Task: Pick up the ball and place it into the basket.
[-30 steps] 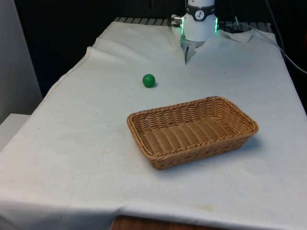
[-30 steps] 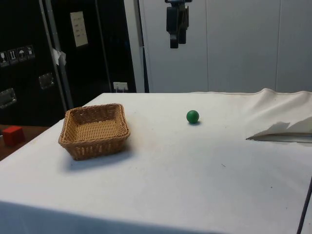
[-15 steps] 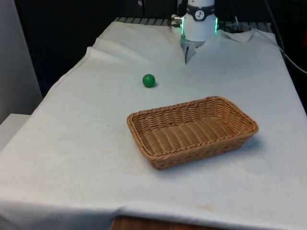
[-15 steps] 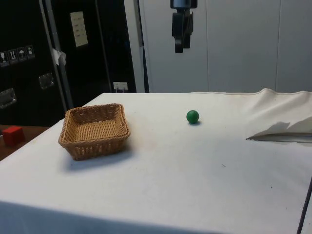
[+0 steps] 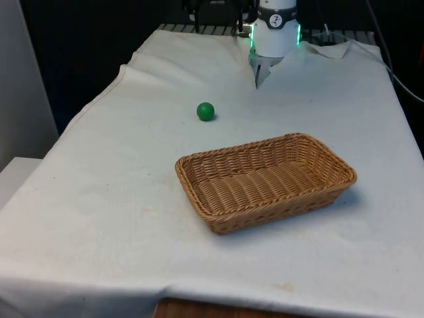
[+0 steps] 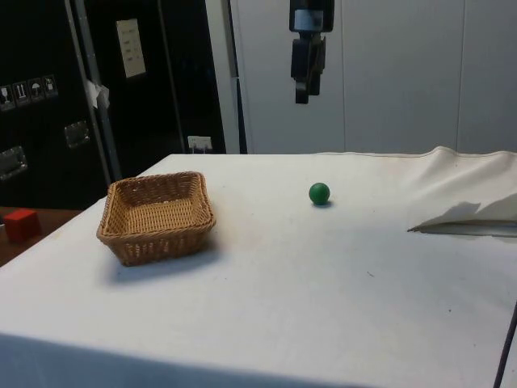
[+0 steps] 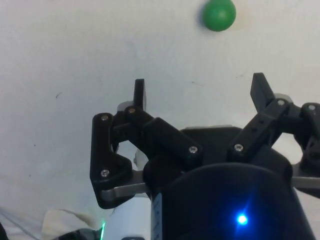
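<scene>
Tool [image 7: 197, 92]: black, two-fingered, hanging high above the worktop [image 6: 339, 267] with its jaws spread wide and nothing between them. In the side view the tool [image 6: 305, 89] sits well above the ball and slightly towards the basket's side of it.

Ball [image 6: 319, 192]: small, green, resting on the white cloth in the open, nearer the worktop's far end where the robot stands than its near edge. Untouched; the ball [image 5: 206, 111] lies well apart from the basket. From the wrist it shows ahead of the fingertips, off their centre line [image 7: 218, 14].

Basket [image 5: 265, 180]: shallow, rectangular, woven wicker, empty, standing at an angle on the cloth towards the near edge of the worktop. Its rim is low and the mouth is wide.

Progress: by my judgement nothing of the task is done. The descent, the grasp, the carry and the drop all remain.

Surroundings: a raised fold of cloth [image 6: 464, 214] near the robot's end of the worktop; a small red block [image 6: 22, 224] off the worktop's edge, beyond the basket.

Obstructions: none between tool, ball and basket, as far as I can see.
</scene>
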Robot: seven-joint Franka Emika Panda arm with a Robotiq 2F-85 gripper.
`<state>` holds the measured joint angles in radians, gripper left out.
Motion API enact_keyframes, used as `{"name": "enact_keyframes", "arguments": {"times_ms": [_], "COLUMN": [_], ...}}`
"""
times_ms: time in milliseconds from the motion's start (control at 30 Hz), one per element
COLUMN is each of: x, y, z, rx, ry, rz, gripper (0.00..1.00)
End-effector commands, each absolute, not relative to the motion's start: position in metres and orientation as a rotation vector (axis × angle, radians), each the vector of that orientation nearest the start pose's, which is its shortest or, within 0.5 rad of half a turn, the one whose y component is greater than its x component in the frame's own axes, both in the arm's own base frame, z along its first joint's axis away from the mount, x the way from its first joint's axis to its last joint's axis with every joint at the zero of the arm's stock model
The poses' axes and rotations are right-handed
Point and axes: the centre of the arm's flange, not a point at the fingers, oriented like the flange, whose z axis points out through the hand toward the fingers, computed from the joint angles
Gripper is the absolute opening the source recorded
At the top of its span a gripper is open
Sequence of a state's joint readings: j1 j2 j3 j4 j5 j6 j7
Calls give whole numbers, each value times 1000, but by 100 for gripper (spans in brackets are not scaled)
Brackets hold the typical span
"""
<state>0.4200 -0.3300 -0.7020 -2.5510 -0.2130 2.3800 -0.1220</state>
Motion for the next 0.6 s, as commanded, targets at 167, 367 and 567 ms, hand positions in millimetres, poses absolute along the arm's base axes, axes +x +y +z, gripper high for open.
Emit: {"name": "enact_keyframes", "arguments": {"times_ms": [167,367,567], "x": [420,418,416], "y": [-120,-119,-119], "z": [350,337,326], "rx": [-3104,-3110,-3117], "ry": [-8,-4,1], "rz": [-190,-201,-208], "gripper": [100,100,100]}}
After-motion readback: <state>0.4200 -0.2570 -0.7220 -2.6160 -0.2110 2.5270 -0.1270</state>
